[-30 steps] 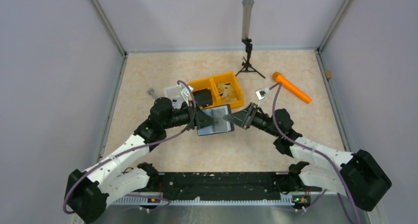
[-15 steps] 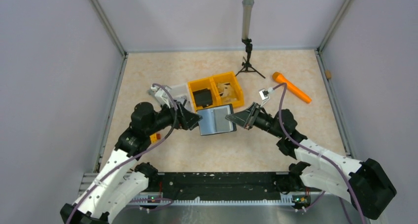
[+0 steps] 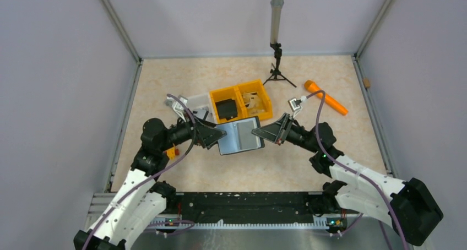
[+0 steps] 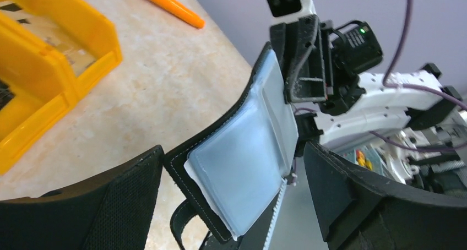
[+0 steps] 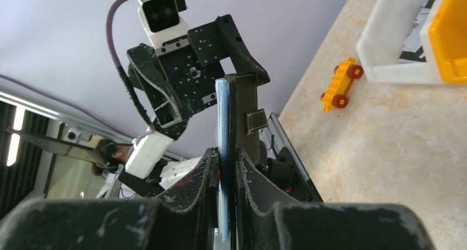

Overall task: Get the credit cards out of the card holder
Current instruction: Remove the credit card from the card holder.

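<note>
As this moment was caught, your two arms met just on the near side of the one yellow bin (image 3: 267, 102), which had two compartments. One card holder (image 3: 239, 135) hung there unfolded, off the table, pale lining up. Your left gripper (image 3: 216, 135) stood wide open, a jaw either side of the holder's left end. Your right gripper (image 3: 259, 132) was clamped on its right edge. You could not count the credit cards inside. One toy car (image 3: 172, 152) lay left of the bin.
</note>
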Action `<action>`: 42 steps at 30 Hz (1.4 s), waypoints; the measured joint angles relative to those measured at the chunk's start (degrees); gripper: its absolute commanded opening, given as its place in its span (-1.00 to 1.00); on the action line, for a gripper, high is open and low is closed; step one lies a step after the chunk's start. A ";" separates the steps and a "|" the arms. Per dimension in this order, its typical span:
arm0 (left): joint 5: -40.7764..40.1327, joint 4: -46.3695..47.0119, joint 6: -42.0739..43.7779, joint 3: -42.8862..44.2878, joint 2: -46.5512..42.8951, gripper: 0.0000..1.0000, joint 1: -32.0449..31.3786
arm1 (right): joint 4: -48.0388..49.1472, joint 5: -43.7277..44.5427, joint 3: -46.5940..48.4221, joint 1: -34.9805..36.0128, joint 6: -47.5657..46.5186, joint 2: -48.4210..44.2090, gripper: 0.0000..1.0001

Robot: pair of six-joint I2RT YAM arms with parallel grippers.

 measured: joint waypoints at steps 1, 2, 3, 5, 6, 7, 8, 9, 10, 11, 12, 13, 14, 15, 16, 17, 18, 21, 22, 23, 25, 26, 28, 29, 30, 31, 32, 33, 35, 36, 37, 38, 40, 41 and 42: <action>1.03 1.75 -1.20 -0.28 0.17 0.89 0.04 | 0.63 -0.24 0.00 -0.07 0.48 0.00 -1.00; 2.43 4.46 -2.97 -0.74 0.50 0.82 0.11 | 1.44 -0.42 0.00 -0.07 1.07 0.00 -1.00; 3.69 6.88 -4.68 -1.18 0.94 0.72 0.15 | 2.08 -0.57 0.00 -0.09 1.49 0.00 -1.00; 5.70 10.71 -7.56 -1.66 2.01 0.47 0.17 | 3.26 -0.83 0.00 -0.09 2.19 0.00 -1.00; 6.67 12.17 -8.46 -1.75 2.60 0.32 0.20 | 3.91 -0.96 0.00 -0.09 2.47 0.00 -1.00; 7.45 13.49 -9.35 -1.75 3.21 0.12 0.26 | 4.35 -0.98 0.00 -0.09 2.56 0.00 -1.00; 8.13 14.51 -10.19 -1.75 3.65 -0.04 0.28 | 4.55 -1.09 0.13 -0.11 2.58 0.00 -1.00; 8.59 15.19 -10.69 -1.75 3.87 -0.17 0.33 | 4.50 -1.20 0.39 -0.09 2.54 0.02 -1.00; 8.92 15.52 -11.19 -1.77 3.98 -0.29 0.33 | 4.28 -1.31 0.70 -0.11 2.47 0.02 -1.00; 9.14 15.80 -11.34 -1.75 3.98 -0.42 0.37 | 4.15 -1.40 1.20 -0.11 2.29 0.04 -1.00; 9.33 15.96 -11.39 -1.75 3.98 -0.59 0.37 | 3.98 -1.42 1.64 -0.11 2.08 0.07 -1.00; 9.35 15.98 -11.28 -1.75 4.02 -0.75 0.37 | 3.56 -1.49 2.21 -0.11 1.70 0.07 -1.00; 9.35 15.96 -11.08 -1.73 4.11 -0.90 0.37 | 3.15 -1.46 2.60 -0.11 1.33 0.07 -0.91; 9.35 15.82 -10.80 -1.70 4.26 -1.00 0.37 | 2.80 -1.42 2.97 -0.11 0.92 0.07 -0.82; 9.31 15.65 -10.67 -1.70 4.44 -1.00 0.37 | 2.71 -1.40 3.02 -0.11 0.59 0.09 -0.75; 9.16 15.15 -10.16 -1.64 4.61 -1.00 0.37 | 2.43 -1.40 3.02 -0.11 0.33 0.09 -0.69; 8.94 14.40 -9.81 -1.57 4.72 -1.00 0.37 | 2.03 -1.40 3.02 -0.11 -0.09 0.11 -0.62; 7.72 11.98 -8.76 -1.46 4.85 -1.00 0.37 | 1.22 -1.49 3.02 -0.11 -0.72 0.15 -0.36; 7.26 11.21 -8.59 -1.46 4.85 -1.00 0.42 | 1.27 -1.64 3.02 -0.11 -0.94 0.15 -0.32; 6.73 10.62 -8.50 -1.46 4.85 -1.00 0.50 | 1.40 -1.68 2.99 -0.11 -1.05 0.13 -0.31; 6.10 10.01 -8.57 -1.46 4.87 -1.00 0.76 | 1.66 -1.79 2.99 -0.11 -1.20 0.09 -0.31; 5.99 10.01 -8.63 -1.46 4.90 -1.00 0.81 | 1.70 -1.81 2.99 -0.11 -1.22 0.04 -0.32; 5.92 10.23 -9.05 -1.46 5.03 -1.00 0.87 | 1.70 -1.86 2.99 -0.11 -1.20 0.04 -0.25; 5.97 10.49 -9.33 -1.46 5.14 -1.00 0.87 | 1.68 -1.86 2.99 -0.11 -1.22 0.04 -0.17; 6.14 10.99 -9.94 -1.46 5.29 -1.00 0.87 | 1.70 -1.92 2.99 -0.11 -1.29 0.04 -0.11; 6.36 11.72 -10.60 -1.49 5.46 -1.00 0.87 | 1.64 -2.01 2.99 -0.11 -1.53 0.07 -0.09; 6.60 12.48 -11.34 -1.49 5.60 -1.00 0.87 | 1.64 -2.16 2.99 -0.11 -1.70 0.13 -0.09; 6.91 13.35 -12.15 -1.49 5.70 -1.00 0.87 | 1.66 -2.45 2.99 -0.11 -2.03 0.33 -0.16; 7.48 15.15 -13.68 -1.49 5.70 -1.00 0.87 | 1.75 -2.99 2.99 -0.11 -2.29 1.05 -0.34; 7.69 15.87 -14.27 -1.49 5.70 -1.00 0.87 | 1.79 -3.19 2.99 -0.15 -2.43 1.53 -0.41; 7.87 16.52 -14.86 -1.49 5.70 -1.00 0.87 | 1.77 -3.41 2.99 -0.15 -2.47 2.03 -0.45; 7.93 17.03 -15.26 -1.49 5.70 -1.00 0.87 | 1.86 -3.58 2.99 -0.15 -2.38 2.56 -0.46; 8.09 17.84 -15.91 -1.49 5.70 -1.00 0.87 | 2.16 -3.87 2.99 -0.15 -2.16 3.30 -0.46; 8.13 18.12 -16.15 -1.49 5.70 -1.00 0.87 | 2.43 -4.00 2.97 -0.15 -2.08 3.41 -0.42; 8.17 18.25 -16.31 -1.49 5.70 -1.00 0.87 | 3.04 -4.15 2.93 -0.17 -1.97 3.43 -0.32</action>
